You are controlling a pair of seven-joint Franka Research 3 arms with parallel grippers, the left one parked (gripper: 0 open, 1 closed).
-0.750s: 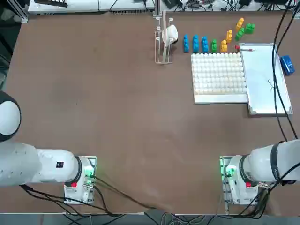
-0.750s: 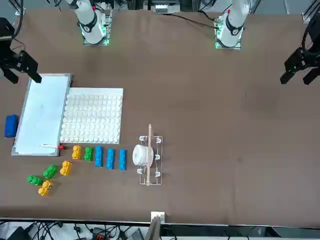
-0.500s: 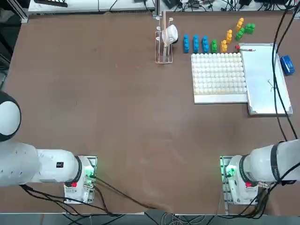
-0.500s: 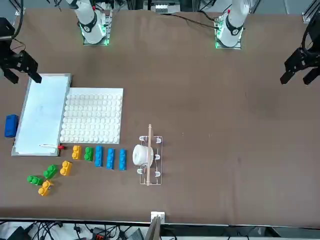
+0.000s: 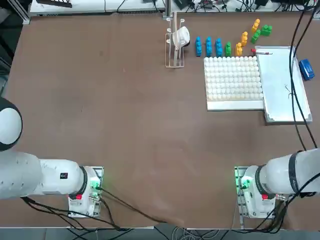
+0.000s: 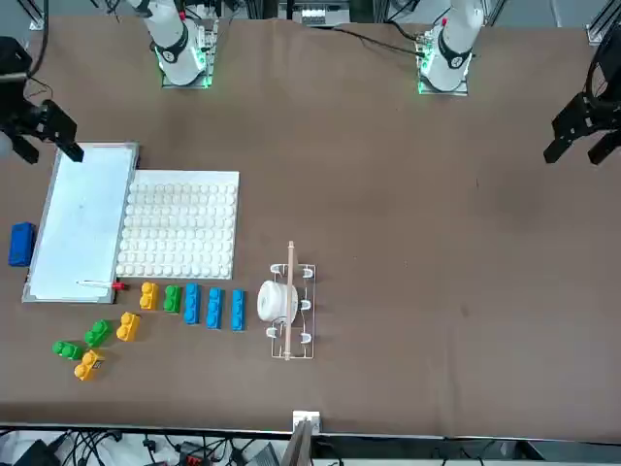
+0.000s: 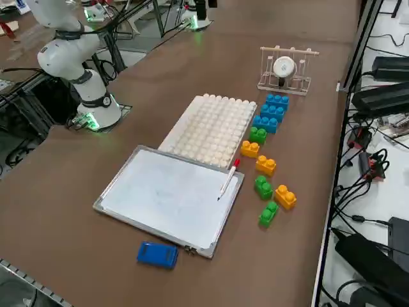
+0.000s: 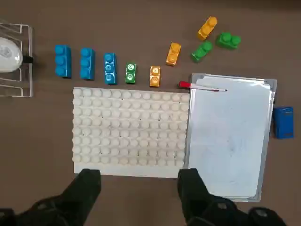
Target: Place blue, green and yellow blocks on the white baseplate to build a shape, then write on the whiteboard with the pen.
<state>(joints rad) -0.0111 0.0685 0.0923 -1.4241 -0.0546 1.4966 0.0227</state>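
Right claw (image 8: 139, 175) open, nothing gripped, above desk (image 5: 135, 120). Beyond claw: square white studded plastic baseplate (image 8: 130, 132), no bricks on it; framed white whiteboard (image 8: 228, 136) right of that, thin white red-ended pen (image 8: 207, 87) lying on it. Farther from claw: blue (image 8: 110, 68), green (image 8: 130, 73), orange-yellow (image 8: 155, 76) studded plastic bricks, loose. Far left of claw: clear rack (image 7: 263, 82) holding white round roll (image 7: 284, 66).
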